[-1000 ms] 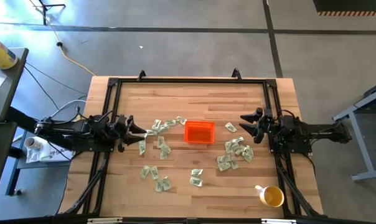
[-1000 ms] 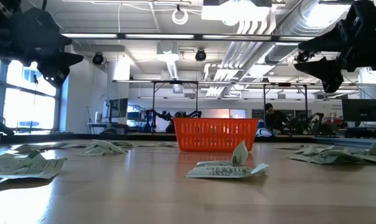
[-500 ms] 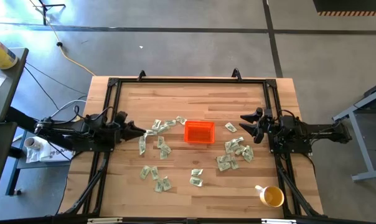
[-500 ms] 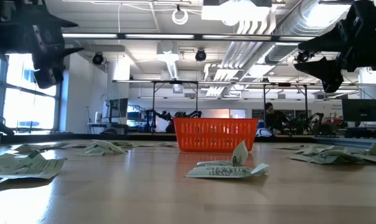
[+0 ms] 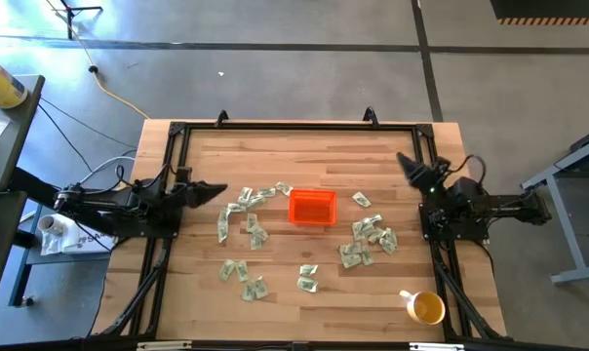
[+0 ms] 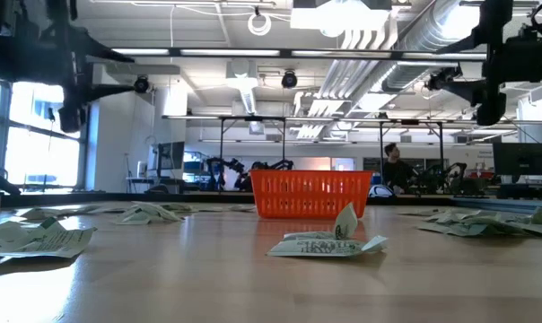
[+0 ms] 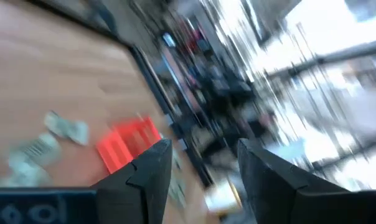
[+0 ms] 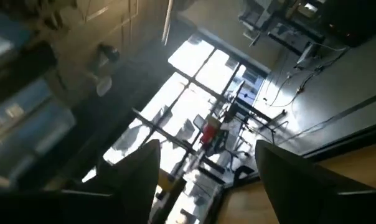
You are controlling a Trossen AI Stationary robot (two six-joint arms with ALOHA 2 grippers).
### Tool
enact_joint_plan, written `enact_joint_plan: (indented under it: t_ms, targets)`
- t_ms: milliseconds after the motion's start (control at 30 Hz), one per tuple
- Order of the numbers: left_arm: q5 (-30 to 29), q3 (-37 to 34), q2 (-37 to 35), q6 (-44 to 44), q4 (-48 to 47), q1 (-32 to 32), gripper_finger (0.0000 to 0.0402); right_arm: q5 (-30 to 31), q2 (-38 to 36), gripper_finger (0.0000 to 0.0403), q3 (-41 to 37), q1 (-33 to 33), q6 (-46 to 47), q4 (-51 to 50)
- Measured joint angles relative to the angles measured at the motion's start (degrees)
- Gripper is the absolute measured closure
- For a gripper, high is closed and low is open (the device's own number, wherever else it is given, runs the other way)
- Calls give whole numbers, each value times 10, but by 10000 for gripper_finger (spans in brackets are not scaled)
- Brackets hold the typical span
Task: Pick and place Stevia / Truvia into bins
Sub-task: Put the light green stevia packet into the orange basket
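Stevia packets (image 5: pixel 369 238), seemingly crumpled paper, ring ribbed bin (image 5: pixel 312 208).

Wood-plank table (image 5: pixel 304 156) — smooth, matt — crinkled paper packets (image 5: pixel 358 255), slatted plastic bin (image 5: pixel 312 208).

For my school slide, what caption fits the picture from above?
Sweetener packets lie scattered around an empty orange bin, both arms waiting at the table's sides.

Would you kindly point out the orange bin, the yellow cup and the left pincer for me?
Orange bin (image 5: pixel 312 222): high view, on its near wall.
Yellow cup (image 5: pixel 427 309): high view, on the middle of its inside.
Left pincer (image 5: pixel 215 189): high view, at its fingertips, left of the packets.
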Motion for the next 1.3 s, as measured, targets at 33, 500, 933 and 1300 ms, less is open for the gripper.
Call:
enact_joint_plan:
  t_ms: [33, 500, 933, 1300]
  targets:
    - [-35, 0, 0, -7, -1, 0, 186, 13, 0, 151, 0, 0, 15, 12]
    - [-213, 0, 2, -66, -24, 0, 186, 65, 0, 151, 1, 1, 49, -14]
    - [-143, 0, 2, -26, -29, 0, 186, -2, 74, 151, 10, -58, 142, -36]
    - [-104, 0, 3, -6, -38, 0, 186, -188, 435, 151, 294, -74, 236, -454]
